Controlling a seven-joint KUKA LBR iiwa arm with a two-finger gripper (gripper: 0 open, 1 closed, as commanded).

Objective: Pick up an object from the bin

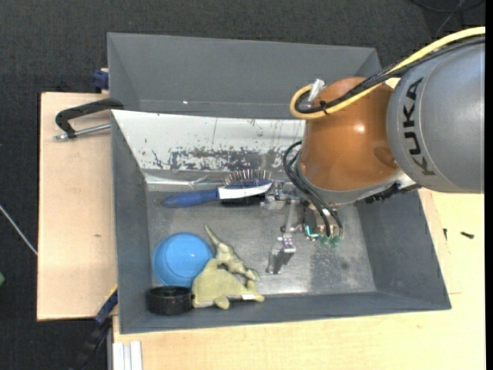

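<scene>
The arm (451, 122) comes in from 3 o'clock, its orange cover (347, 141) looped by a yellow cable (420, 51) and hanging over the right half of the bin (231, 75). Below the cover the gripper (282, 254) points down at bare grey floor close to the bin's middle; whether its jaws are spread or pressed together cannot be told, nor whether the tip touches the floor. The nearest thing is a beige plush toy (221, 278) at 8 o'clock from the gripper, near but apart from it. A blue ball (181, 258) lies at 9 o'clock, touching the toy, and a black ring (169, 300) sits in the corner beyond, against the toy. A brush (219, 195) with a blue handle lies at 11 o'clock along the far wall
</scene>
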